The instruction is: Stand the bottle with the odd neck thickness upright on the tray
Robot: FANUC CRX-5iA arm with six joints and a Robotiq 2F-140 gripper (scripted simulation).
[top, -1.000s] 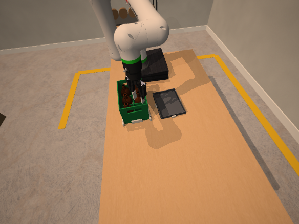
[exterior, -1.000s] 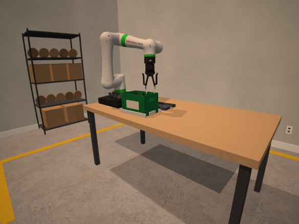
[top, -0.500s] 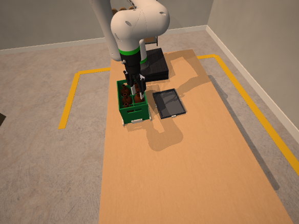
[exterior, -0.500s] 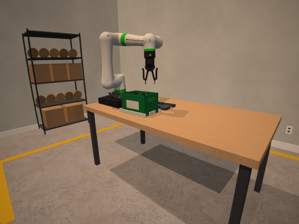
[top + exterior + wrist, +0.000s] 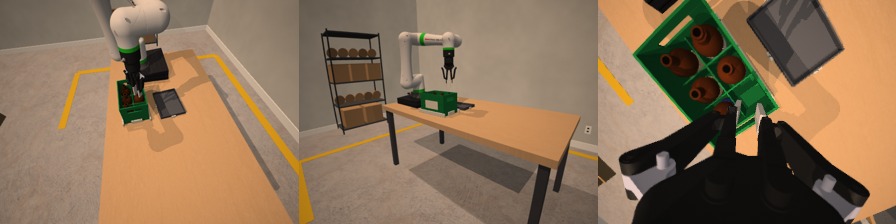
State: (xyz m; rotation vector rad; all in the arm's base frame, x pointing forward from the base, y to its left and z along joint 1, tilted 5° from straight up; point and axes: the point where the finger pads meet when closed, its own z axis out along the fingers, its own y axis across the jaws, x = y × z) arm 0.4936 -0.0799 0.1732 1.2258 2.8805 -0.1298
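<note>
Above the crate (image 5: 142, 115) (image 5: 451, 104) (image 5: 652, 42), the gripper (image 5: 137, 92) (image 5: 448, 85) (image 5: 748, 109) was held unclenched, its fingers apart and nothing grasped. Below, all five bottles (image 5: 126, 100) (image 5: 434, 93) (image 5: 730, 71) were seen in their compartments; the odd neck could not be told, so the wrong bottle might be chosen. If a finger were lowered onto a divider or neighbouring neck, the loose crate could be tilted or shoved. Farther off, the tray (image 5: 166, 116) (image 5: 466, 106) (image 5: 818, 67) could be pushed askew by a bottle set down against its rim.

Brown glossy bottles (image 5: 732, 69) stand in a smooth, plastic-looking green crate (image 5: 134, 112) (image 5: 450, 103) (image 5: 643, 53).
</note>
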